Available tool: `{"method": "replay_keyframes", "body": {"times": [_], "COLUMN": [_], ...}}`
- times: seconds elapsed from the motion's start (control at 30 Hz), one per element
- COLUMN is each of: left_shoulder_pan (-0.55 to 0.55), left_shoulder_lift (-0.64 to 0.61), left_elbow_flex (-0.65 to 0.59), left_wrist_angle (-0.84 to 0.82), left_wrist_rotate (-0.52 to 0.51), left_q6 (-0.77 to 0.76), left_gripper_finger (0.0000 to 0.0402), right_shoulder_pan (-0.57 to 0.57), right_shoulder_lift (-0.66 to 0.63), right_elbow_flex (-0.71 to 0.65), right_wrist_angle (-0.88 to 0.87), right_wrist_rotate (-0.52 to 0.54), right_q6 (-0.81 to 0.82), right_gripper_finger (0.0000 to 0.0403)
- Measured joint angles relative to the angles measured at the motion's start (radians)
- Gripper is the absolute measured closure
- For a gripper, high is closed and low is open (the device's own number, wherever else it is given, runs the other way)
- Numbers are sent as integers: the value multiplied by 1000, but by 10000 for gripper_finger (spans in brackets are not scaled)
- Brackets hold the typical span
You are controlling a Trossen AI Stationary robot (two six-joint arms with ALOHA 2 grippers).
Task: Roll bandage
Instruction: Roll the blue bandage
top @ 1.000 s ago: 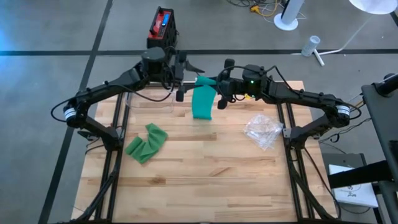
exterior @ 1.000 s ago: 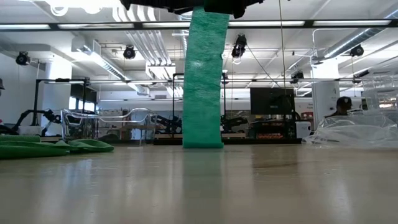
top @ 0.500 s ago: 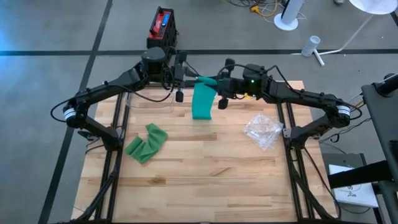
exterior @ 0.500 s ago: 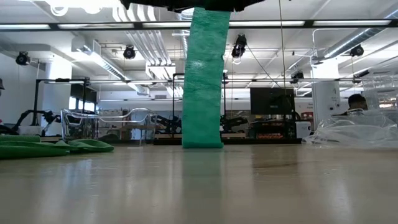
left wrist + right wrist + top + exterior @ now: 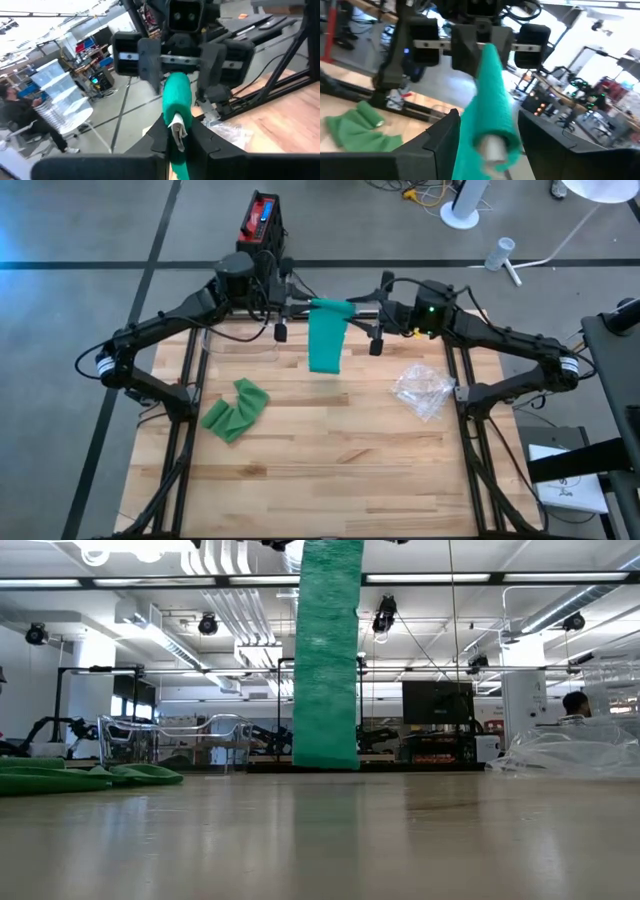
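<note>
A green bandage is partly wound into a roll (image 5: 330,305) held high over the table's far side. Its loose strip (image 5: 326,660) hangs straight down, with the lower end (image 5: 325,762) close over the wood. My left gripper (image 5: 178,137) is shut on the roll's end. My right gripper (image 5: 490,135) faces it from the right, open, one finger on either side of the roll's other end (image 5: 490,147). A second green bandage (image 5: 235,410) lies crumpled on the table's left. My left gripper pinches the end of the roll, where the white core shows (image 5: 178,126), between its two fingers. The fingers come level from the table's left, along the roll's axis. The roll is lifted clear and lies level, and the strip hangs slack below it.
A crumpled clear plastic bag (image 5: 422,390) lies on the table's right. A clear plastic container (image 5: 240,345) stands at the far left, under my left arm. Bare wood fills the near half of the table (image 5: 330,470).
My right gripper has opened around the roll's end. The roll now is held by my left gripper alone. The hanging strip's lower end has risen a little.
</note>
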Motion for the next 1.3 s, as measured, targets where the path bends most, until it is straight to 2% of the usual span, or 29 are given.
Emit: {"method": "replay_keyframes", "body": {"times": [0.13, 0.33, 0.57, 0.7, 0.83, 1.07, 1.3], "left_shoulder_pan": [0, 0, -3, -3, -3, 4, 3], "left_shoulder_lift": [-1, -1, 2, 2, 2, 2, 44], "left_elbow_flex": [0, 0, 0, 0, 0, 46, 165], "left_wrist_angle": [5, 17, 22, 19, -12, -119, -239], "left_wrist_rotate": [4, 20, 25, 27, 28, 27, 28], "left_q6": [-13, -33, -34, -41, -51, -162, -292], "left_gripper_finger": [387, 374, 378, 361, 326, 224, 115], "right_shoulder_pan": [0, 0, 0, 0, 0, 0, 0], "right_shoulder_lift": [5, 8, 8, 5, -1, -3, -2], "right_elbow_flex": [-2, -2, -2, -2, 1, 40, 42], "right_wrist_angle": [47, 39, 42, 41, 10, -92, -88], "right_wrist_rotate": [1, 3, 5, 5, 5, 7, 6], "right_q6": [-11, -55, -115, -141, -222, -411, -556], "right_gripper_finger": [222, 257, 311, 353, 389, 382, 386]}}
